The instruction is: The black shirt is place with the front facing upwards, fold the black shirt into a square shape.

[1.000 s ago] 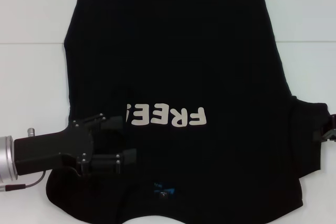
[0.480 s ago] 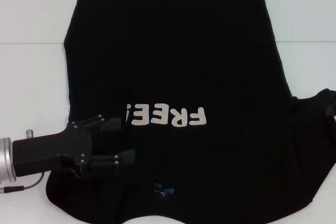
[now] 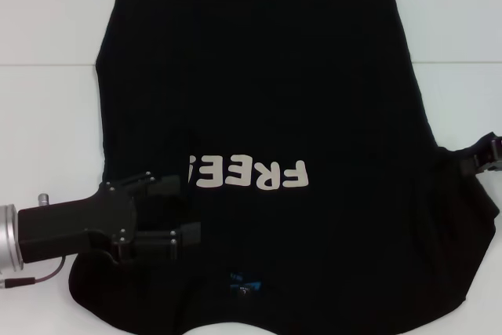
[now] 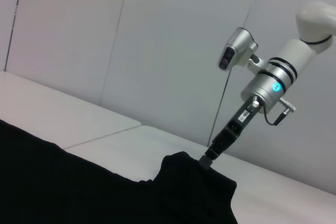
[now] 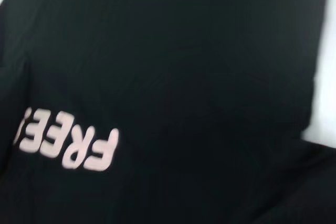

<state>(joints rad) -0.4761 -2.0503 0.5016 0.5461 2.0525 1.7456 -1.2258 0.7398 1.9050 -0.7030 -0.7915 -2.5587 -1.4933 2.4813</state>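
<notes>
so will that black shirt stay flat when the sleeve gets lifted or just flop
Probably flop: the black shirt is thin cloth, and its sleeve peaks limply where the right gripper pinches it. Likely light, since that small pinch raises it. It should drag and wrinkle rather than slide.

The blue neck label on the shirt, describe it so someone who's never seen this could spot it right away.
A large black shirt covers most of the white table. Below its white FREE lettering, near the edge closest to the robot, sits the blue neck label, the only blue spot on the black cloth.
</notes>
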